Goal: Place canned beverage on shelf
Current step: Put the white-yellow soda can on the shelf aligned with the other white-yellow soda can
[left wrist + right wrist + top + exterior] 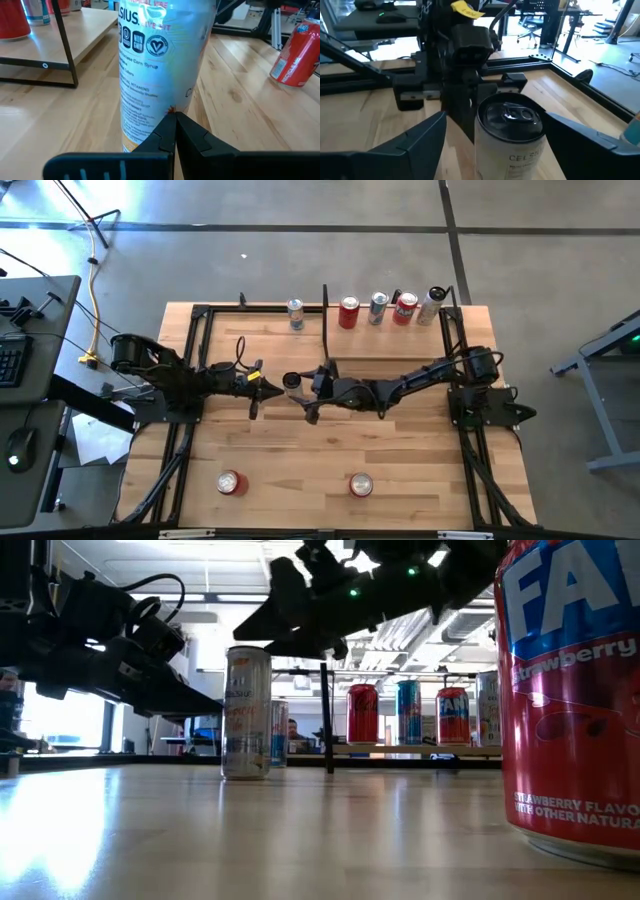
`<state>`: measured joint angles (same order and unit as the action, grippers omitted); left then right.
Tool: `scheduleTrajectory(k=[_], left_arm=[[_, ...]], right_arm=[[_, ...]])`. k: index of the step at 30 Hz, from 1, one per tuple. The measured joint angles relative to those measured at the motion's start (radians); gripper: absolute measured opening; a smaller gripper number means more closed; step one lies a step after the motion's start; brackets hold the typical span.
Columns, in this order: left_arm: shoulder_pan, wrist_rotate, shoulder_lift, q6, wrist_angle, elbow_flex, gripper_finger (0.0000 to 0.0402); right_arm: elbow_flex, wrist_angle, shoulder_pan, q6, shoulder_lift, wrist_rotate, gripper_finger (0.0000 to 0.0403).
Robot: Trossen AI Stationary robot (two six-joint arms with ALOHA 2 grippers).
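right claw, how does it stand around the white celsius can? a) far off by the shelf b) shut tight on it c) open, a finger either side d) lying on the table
c: the right wrist view shows the right claw spread wide, fingers flanking the white can without touching it.

Tall white can [291, 381] standing upright on the table, near the middle of the high view, top shut. Pale wood shelf [395, 340] with thin black bars, upper right of the middle, not touching the can, with four cans in a row along its far edge.
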<state>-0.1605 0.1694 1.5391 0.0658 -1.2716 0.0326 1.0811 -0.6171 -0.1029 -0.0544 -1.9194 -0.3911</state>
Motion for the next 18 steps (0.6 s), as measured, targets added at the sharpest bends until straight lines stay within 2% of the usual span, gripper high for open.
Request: scheduleTrajectory(k=[4, 9, 14, 18], left_arm=[[0.0, 0.002, 0.0, 0.0, -0.002, 0.0, 0.0], [0.0, 0.0, 0.0, 0.001, -0.006, 0.0, 0.0], [0.0, 0.0, 0.0, 0.001, -0.006, 0.0, 0.0], [0.0, 0.0, 0.0, 0.001, -0.006, 0.0, 0.0]], right_arm=[[0.04, -0.003, 0.009, -0.005, -0.035, -0.006, 0.0316], [0.055, -0.002, 0.013, -0.017, -0.047, -0.082, 0.0316], [0.055, -0.003, 0.012, -0.004, -0.048, -0.091, 0.0316], [0.065, -0.006, 0.002, 0.032, -0.048, -0.147, 0.0316]])
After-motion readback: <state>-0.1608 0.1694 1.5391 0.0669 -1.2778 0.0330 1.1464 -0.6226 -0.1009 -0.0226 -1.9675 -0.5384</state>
